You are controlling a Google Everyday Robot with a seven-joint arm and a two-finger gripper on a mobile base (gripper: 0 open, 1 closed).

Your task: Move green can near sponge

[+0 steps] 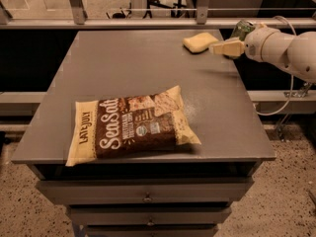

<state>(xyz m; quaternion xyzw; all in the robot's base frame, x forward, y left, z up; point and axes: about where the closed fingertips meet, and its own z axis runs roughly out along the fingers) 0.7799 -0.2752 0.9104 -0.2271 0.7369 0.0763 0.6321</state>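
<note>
The green can [242, 30] is tilted at the table's far right corner and shows only partly behind my gripper [228, 46]. The gripper comes in from the right on a white arm [284, 47] and is wide open near the can, just past the table's right edge. One pale finger [223, 48] points left toward the sponge. The pale yellow sponge [200, 42] lies flat on the grey table [123, 63] at the far right, a short gap left of the fingertip.
A large brown-and-cream chip bag [131, 124] lies flat near the table's front edge. A metal railing [148, 22] runs behind the table. Drawers [148, 196] sit under the tabletop. A cable [284, 102] hangs at the right.
</note>
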